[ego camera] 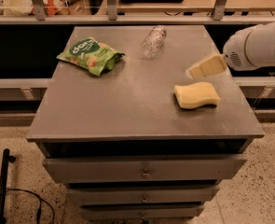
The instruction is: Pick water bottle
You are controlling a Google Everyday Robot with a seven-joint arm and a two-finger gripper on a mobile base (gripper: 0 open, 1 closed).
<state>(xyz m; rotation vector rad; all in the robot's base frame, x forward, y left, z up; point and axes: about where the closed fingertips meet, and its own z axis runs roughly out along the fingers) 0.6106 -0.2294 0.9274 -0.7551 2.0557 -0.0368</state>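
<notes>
The water bottle point(154, 41) is small, clear and crinkled. It lies on its side at the back middle of the grey cabinet top point(127, 101). My gripper point(194, 71) comes in from the right on a white arm and hovers above the top, just over the yellow sponge point(196, 94). It is to the right of the bottle and nearer the front, well apart from it, and holds nothing that I can see.
A green snack bag point(90, 55) lies at the back left of the top. The cabinet has several drawers point(145, 170) below. A shelf and rail run behind it. A black cable point(16, 204) lies on the floor at the left.
</notes>
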